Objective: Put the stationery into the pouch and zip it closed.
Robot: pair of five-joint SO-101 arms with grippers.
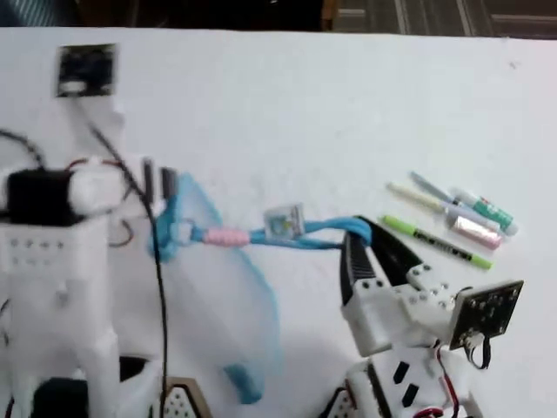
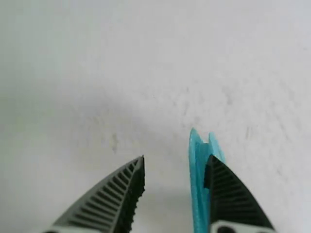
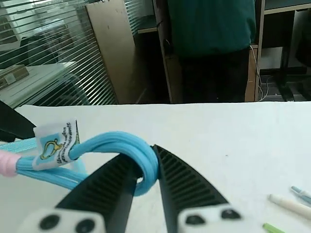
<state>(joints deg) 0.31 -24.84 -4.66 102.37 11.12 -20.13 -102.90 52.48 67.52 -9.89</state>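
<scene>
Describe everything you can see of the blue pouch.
The pouch is translucent light-blue mesh with darker blue trim, draped limp over the white table. A blue strap with a pink sleeve and white tag runs from one end; the right gripper pinches its loop. The pouch's edge stands between the left gripper's open fingers, against one.

Looks like an office to me. Past the white table (image 3: pixel 218 126) there's a glass wall with slatted blinds (image 3: pixel 34 34), a wooden panel (image 3: pixel 109 48) beside it, and a desk (image 3: pixel 286 7) with cables (image 3: pixel 252 63) hanging underneath.
</scene>
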